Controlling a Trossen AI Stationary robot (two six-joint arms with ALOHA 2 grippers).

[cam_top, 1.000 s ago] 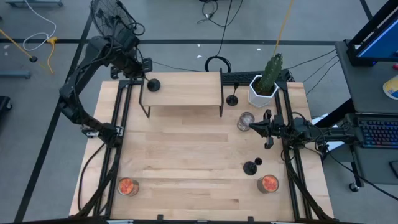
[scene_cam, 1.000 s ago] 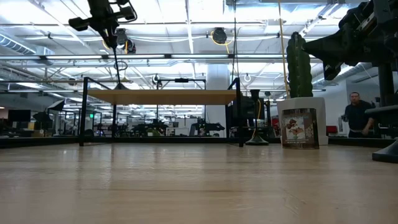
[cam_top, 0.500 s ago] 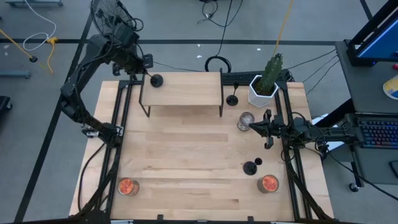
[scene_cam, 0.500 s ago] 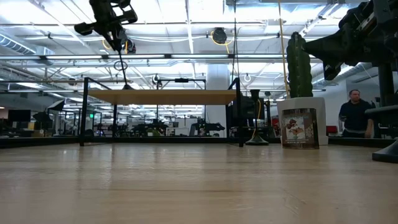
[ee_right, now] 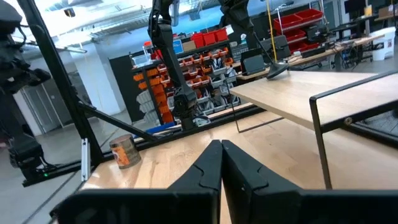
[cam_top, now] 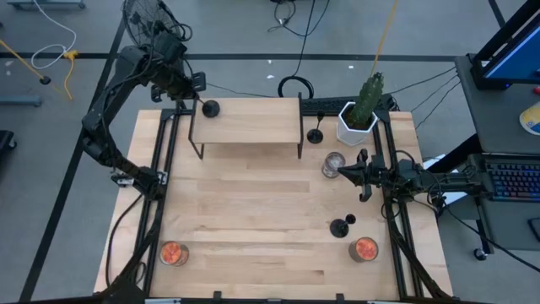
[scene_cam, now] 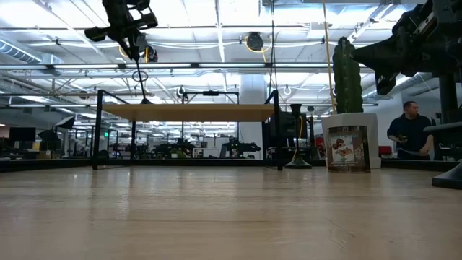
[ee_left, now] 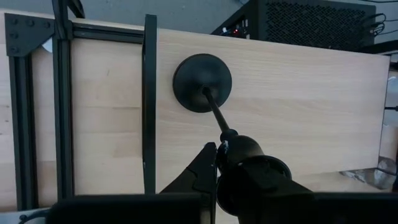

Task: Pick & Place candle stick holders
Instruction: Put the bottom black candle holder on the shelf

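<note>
Over back-left corner of shelf (cam_top: 253, 127), high view: left gripper (cam_top: 197, 95) holding upper end of shelf holder (cam_top: 210, 108), whose round base sits on shelf top near that corner. Pot-side holder (cam_top: 315, 135) upright on table (cam_top: 253, 219), between shelf's right leg and cactus pot (cam_top: 354, 125). Front holder (cam_top: 339, 227) on table toward front right, near right orange candle jar (cam_top: 365, 248). Left orange candle jar (cam_top: 172, 252) at front-left corner, well apart. Right gripper (cam_top: 344, 172) at right edge of table, just beside glass jar (cam_top: 333, 164), nothing held.

Low view: left gripper (scene_cam: 134, 49) up top, clamped on upper end of shelf holder (scene_cam: 141, 79). Stem leaning, base down on shelf (scene_cam: 188, 112). Cactus pot (scene_cam: 349, 141) at right, right arm above it. Person (scene_cam: 408, 133) in room behind, far right.

Left wrist view: shelf holder base (ee_left: 202, 83) flat on wood next to shelf's black frame bar. Stem running up into left gripper (ee_left: 219, 149), fingers pinched close on knob end. Contact partly blurred but reads as grasp.

Right wrist view: right gripper (ee_right: 222, 146) clenched, fingers pressed together, empty. Shelf (ee_right: 311, 87) ahead w/ shelf holder (ee_right: 275, 72) tilted on far end under other arm. Orange candle jar (ee_right: 124, 151) on table beyond.
</note>
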